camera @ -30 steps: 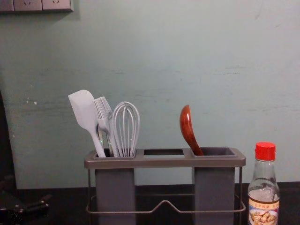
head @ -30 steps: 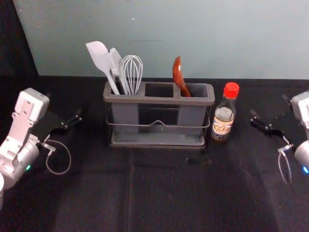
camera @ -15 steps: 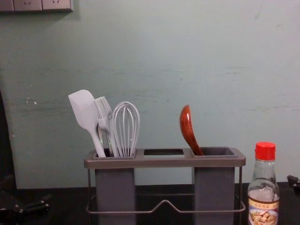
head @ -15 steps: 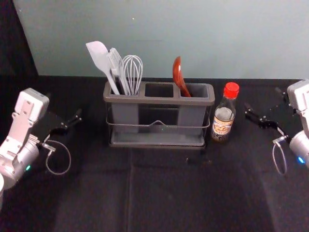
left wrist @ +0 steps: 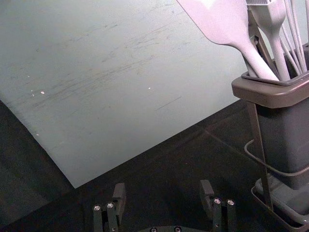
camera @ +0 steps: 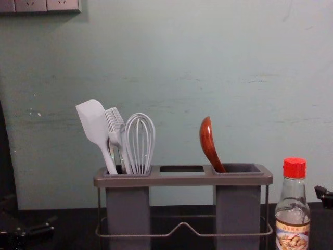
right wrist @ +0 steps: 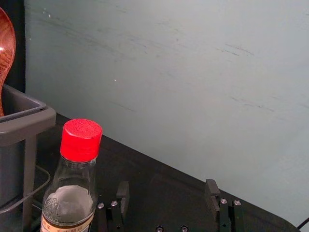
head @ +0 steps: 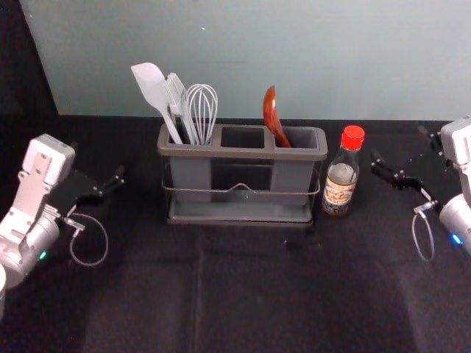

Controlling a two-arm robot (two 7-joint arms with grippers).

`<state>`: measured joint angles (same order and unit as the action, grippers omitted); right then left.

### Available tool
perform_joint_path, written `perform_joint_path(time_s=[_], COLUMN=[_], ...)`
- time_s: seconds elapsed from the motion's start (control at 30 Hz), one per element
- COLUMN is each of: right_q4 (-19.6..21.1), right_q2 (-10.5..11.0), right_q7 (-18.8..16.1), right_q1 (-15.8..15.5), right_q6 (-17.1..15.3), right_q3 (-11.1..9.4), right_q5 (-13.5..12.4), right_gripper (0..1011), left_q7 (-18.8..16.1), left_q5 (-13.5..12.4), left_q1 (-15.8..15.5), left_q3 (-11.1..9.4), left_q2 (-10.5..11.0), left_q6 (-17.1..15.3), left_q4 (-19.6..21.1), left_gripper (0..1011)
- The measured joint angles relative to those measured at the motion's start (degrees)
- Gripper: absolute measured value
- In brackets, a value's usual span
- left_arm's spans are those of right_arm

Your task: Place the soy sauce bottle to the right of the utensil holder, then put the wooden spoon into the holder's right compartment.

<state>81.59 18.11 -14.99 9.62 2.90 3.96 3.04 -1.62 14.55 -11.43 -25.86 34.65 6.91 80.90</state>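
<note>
We judge both placements to be done and take the closing step to be in hand; the next move calls for drawing the arms clear with nothing to grasp, the right one keeping off the bottle. Behind the work we see a scuffed grey-green wall [head: 257, 44], a switch panel [camera: 47, 5] high on its left, and before it a table under creased black cloth [head: 257, 294]. On the cloth stands the utensil holder [head: 243, 153]. Our left gripper [left wrist: 163, 188] sits parked off the holder's left side, fingers wide apart, holding nothing. Our right gripper [right wrist: 168, 185] is out beyond the bottle's right, its fingers also well spread and gripping nothing. The soy sauce bottle [head: 338, 195] stands upright just beside the holder's right end. The wooden spoon [head: 271, 114] leans leftward in the right compartment, bowl up.
</note>
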Motion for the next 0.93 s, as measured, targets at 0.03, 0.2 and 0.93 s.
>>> perform_joint_path(time_s=[0.03,0.2,0.93], right_q4=[0.0,0.1,0.2], right_q2=[0.0,0.0,0.0], right_q7=[0.0,0.0,0.0], right_q1=[0.0,0.0,0.0], right_q6=[0.0,-0.2,-0.4], right_q3=[0.0,0.0,0.0], right_q5=[0.0,0.1,0.4], right_gripper=[1004,1004,1004], left_q7=[0.0,0.0,0.0], left_q5=[0.0,0.0,0.0], left_q1=[0.0,0.0,0.0], left_q3=[0.0,0.0,0.0], left_q2=[0.0,0.0,0.0], left_q6=[0.0,0.0,0.0], left_q4=[0.0,0.0,0.0], left_gripper=[1005,1005,1005])
